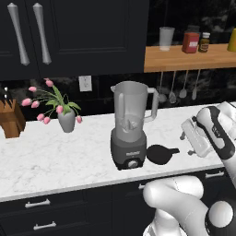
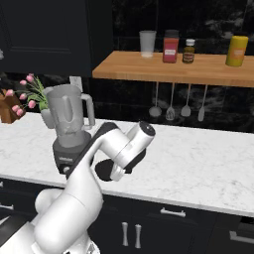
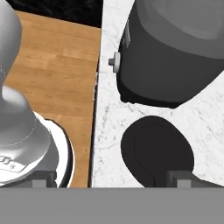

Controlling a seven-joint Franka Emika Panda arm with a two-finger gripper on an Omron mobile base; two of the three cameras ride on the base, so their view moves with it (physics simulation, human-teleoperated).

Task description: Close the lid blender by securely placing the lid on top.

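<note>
Left to right on the marble counter [image 1: 55, 161]: knife block [image 1: 10, 119] far left, tulip vase [image 1: 67, 120], then the blender [image 1: 131, 126], jar open on top w/ no lid. The lid [image 1: 160, 154] lies flat on the counter just beside the blender base, at its 3 o'clock, tab pointing to 3 o'clock too. Past that, my gripper [image 1: 192, 143], hovering near the lid but not touching it. In the hand view the lid [image 3: 155, 155] sits at 6 o'clock under the blender base [image 3: 170, 57], knob at 9 o'clock of the base.

Can't tell how wide my jaws stand; the fingertips barely show. I hold nothing.

Risks, as I judge them: lid is thin & flat on stone, so fingers may skid off the edge or push it into the base. A pinch on the tab alone could let it tilt and drop. Swinging up, I could clip the jar handle & tip the blender.
</note>
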